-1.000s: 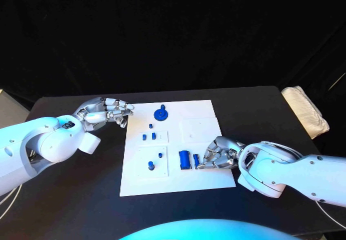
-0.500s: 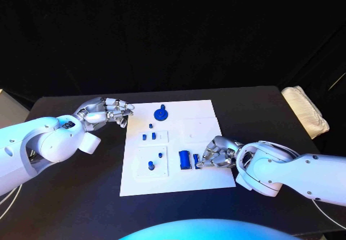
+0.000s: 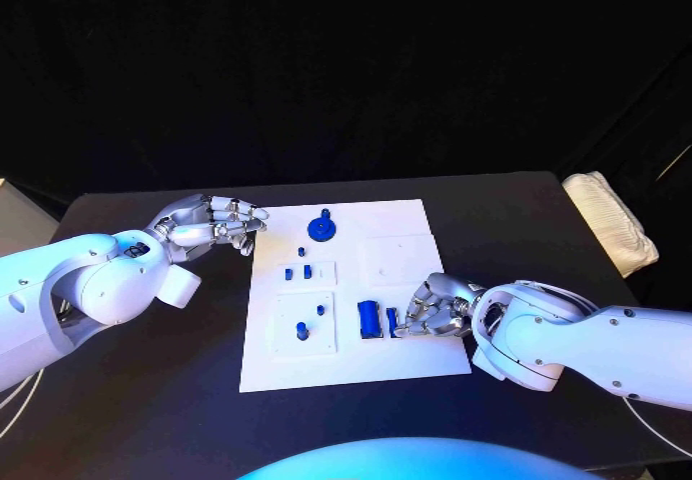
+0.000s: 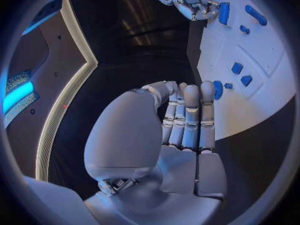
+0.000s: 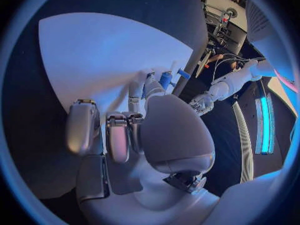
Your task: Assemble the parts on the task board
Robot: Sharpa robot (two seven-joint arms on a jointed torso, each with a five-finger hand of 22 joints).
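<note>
Right hand [image 3: 437, 308] has crept slightly toward the blue parts [image 3: 378, 319] on the board [image 3: 404, 360], fingers curled at them, grip unclear. Left hand [image 3: 214, 224] stays curled, empty, off the board's edge. Likely mid-pick; next needs a firm pinch.

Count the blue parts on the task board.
8 visible: a round part at the far edge, a tiny one below it, two mid-board, two near left, two by the right robot hand, which may hide more.

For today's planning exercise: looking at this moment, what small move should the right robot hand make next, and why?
Probably close its fingertips on the narrow blue bar part and lift slightly. The right robot hand sits at that part on the white task board, beside the wider blue block; a firm hold is not visible. The left robot hand is curled, off the board's edge.
</note>
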